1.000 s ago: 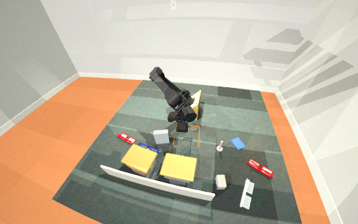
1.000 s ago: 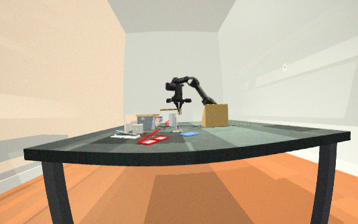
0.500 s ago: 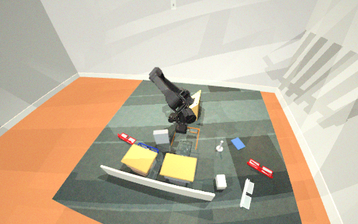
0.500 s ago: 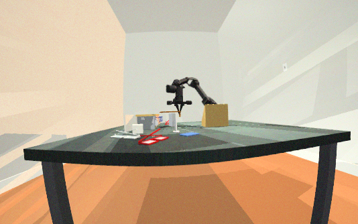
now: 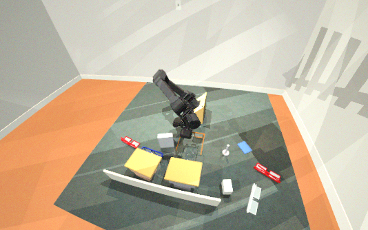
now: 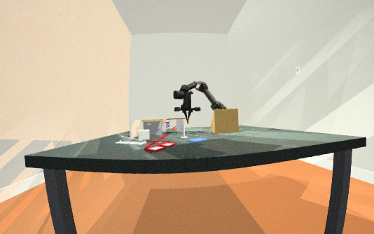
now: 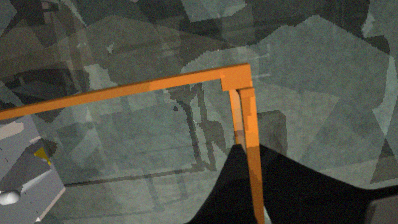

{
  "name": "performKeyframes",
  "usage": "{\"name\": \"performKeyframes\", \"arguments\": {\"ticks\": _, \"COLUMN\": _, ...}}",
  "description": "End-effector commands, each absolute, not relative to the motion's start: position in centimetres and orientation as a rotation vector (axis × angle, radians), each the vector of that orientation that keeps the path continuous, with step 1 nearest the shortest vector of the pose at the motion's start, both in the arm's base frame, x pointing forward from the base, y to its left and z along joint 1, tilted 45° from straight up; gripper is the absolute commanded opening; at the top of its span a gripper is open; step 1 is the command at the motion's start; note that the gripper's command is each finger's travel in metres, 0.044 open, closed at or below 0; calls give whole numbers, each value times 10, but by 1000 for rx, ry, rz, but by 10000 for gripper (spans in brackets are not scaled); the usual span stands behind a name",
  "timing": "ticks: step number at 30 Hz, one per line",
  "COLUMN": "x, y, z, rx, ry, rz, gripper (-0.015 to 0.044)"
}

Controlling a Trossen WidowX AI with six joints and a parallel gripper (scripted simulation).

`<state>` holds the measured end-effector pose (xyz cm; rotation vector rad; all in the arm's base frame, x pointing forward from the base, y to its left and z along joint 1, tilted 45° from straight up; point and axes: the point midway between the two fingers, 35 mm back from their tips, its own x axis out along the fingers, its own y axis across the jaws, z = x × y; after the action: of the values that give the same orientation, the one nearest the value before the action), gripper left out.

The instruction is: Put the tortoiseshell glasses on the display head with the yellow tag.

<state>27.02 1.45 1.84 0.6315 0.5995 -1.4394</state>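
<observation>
The black, tapering fingers [image 5: 186, 135] [image 6: 188, 120] are clenched on the thin, squared orange glasses [image 5: 202, 144] [image 6: 176, 119] [image 7: 150, 86], held aloft. Beyond the fingers stand two blocky, yellow-topped heads [image 5: 184, 172] [image 6: 153, 127], apart from the frame.

From the top, two heads [image 5: 184, 171] [image 6: 153, 128] stand side by side on the table [image 5: 131, 118] [image 6: 190, 165], with a long board [image 5: 162, 189] [image 6: 134, 129] beside them on the bottom-edge side. A little stand [image 5: 225, 151] [image 6: 183, 130] is right of them, then a card [image 5: 244, 147] [image 6: 198, 139], and some glasses [image 5: 267, 173] [image 6: 160, 146] lie near the right edge
</observation>
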Motion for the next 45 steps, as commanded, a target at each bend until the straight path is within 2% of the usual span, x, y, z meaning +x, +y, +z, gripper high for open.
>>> {"name": "performKeyframes", "arguments": {"ticks": 1, "x": 268, "y": 10, "z": 15, "rx": 618, "ry": 603, "rz": -1442, "gripper": 0}}
{"name": "performKeyframes", "arguments": {"ticks": 24, "x": 269, "y": 0, "z": 6, "rx": 618, "ry": 602, "rz": -1442, "gripper": 0}}
{"name": "performKeyframes", "arguments": {"ticks": 45, "x": 298, "y": 0, "z": 7, "rx": 619, "ry": 601, "rz": -1441, "gripper": 0}}
